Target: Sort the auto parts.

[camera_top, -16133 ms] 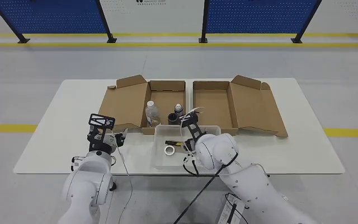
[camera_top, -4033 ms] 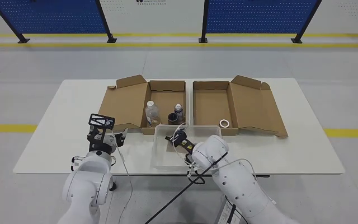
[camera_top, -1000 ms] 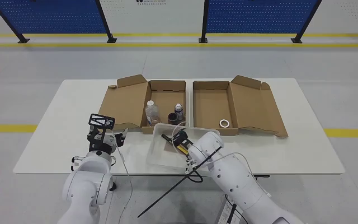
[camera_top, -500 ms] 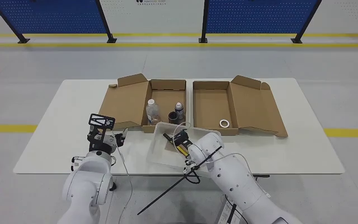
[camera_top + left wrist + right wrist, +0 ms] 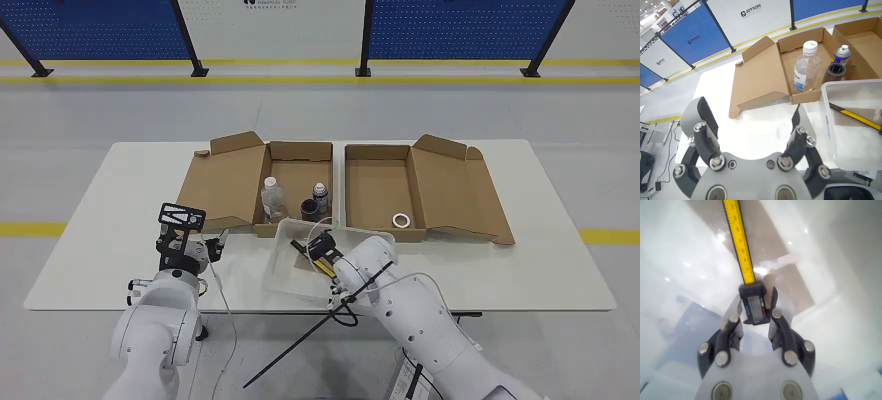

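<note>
Caliper (image 5: 743,262) sits inside the clear tub (image 5: 826,113), its display end between the right gripper's part-open fingers. The left gripper (image 5: 750,108) hangs beside the tub, spread wide w/ nothing in it. Step looks like pick-up: next needs a clean lift over the tub wall to a box (image 5: 375,195) behind the tub. Writing: labels on bottle (image 5: 806,70) & spray can (image 5: 842,55), number scale on caliper bar.

— Where's the top view?
— High on the robot, facing down and forward across the whole counter (image 5: 130,210) to the blue panels (image 5: 100,25).
— The wrists?
— The left looks past the left hand (image 5: 750,106), low by the counter's near edge, toward the cardboard boxes (image 5: 757,75). The right is very close, down inside the clear bin (image 5: 677,237). All three share that bin and its caliper (image 5: 743,256).
</note>
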